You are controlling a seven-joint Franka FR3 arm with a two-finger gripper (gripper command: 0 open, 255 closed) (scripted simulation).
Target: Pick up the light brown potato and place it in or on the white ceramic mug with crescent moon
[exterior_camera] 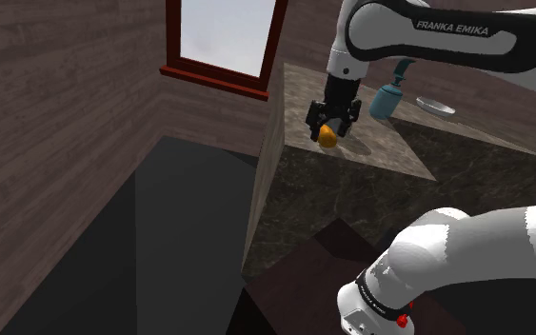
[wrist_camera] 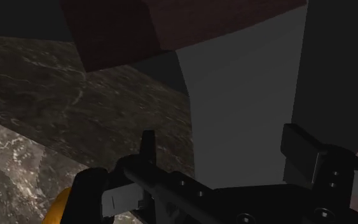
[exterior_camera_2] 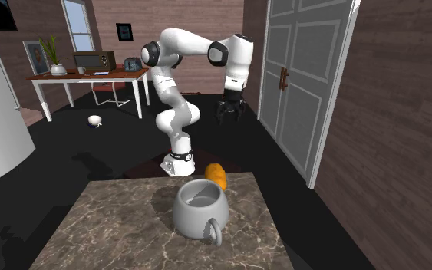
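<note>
An orange-brown potato (exterior_camera: 327, 137) lies on the marble counter (exterior_camera: 380, 157), close to its corner. My black gripper (exterior_camera: 332, 122) hovers just above the potato, open, and does not hold it. In the second exterior view the potato (exterior_camera_2: 217, 176) rests at the far edge of the tabletop, right behind a rounded mug (exterior_camera_2: 199, 209) drawn grey, its handle toward that camera. The gripper (exterior_camera_2: 229, 116) hangs beyond them with fingers spread. The shoulder view shows a bluish bottle, a short way past the potato. In the wrist view, a sliver of potato (wrist_camera: 56, 209) shows beside the open gripper (wrist_camera: 225, 147).
A shallow dish (exterior_camera: 435, 105) sits farther back on the counter. The counter's edge drops to a dark floor (exterior_camera: 132, 247) at the shoulder view's left. A red-framed window (exterior_camera: 223, 43) is in the wall behind. Grey double doors (exterior_camera_2: 306, 77) stand at the second exterior view's right.
</note>
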